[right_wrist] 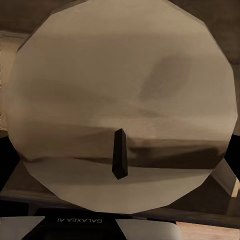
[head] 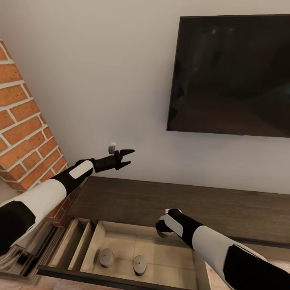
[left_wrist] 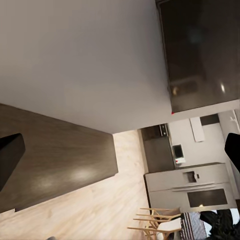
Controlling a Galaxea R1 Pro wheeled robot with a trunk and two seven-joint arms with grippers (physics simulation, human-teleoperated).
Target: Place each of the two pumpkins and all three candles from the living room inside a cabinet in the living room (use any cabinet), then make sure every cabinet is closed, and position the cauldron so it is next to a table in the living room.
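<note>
Robot's two arms reach over the low dark-brown cabinet (head: 177, 201), whose drawer (head: 121, 241) is pulled open below the wall-mounted TV (head: 233, 76). L arm is stretched fwd and raised, black forearm angled toward the white wall; the left gripper (head: 128, 158) hangs in mid-air w/ fingers spread apart, nothing between them, near the brick column (head: 24, 129). R arm comes in from the lower right, wrist bent downward over the drawer's rear edge. In the right wrist view a candle (right_wrist: 122, 107), grey-beige w/ a dark wick, sits close before the lens w/ a dark finger at either side, so the right gripper (right_wrist: 120, 150) looks clamped on it. Two more candles (head: 106, 257) (head: 139, 265) stand upright on the drawer floor, near each other but apart. Left wrist view looks along the cabinet top twd a fridge (left_wrist: 192, 185) and wooden chairs (left_wrist: 155, 225) beyond.
</note>
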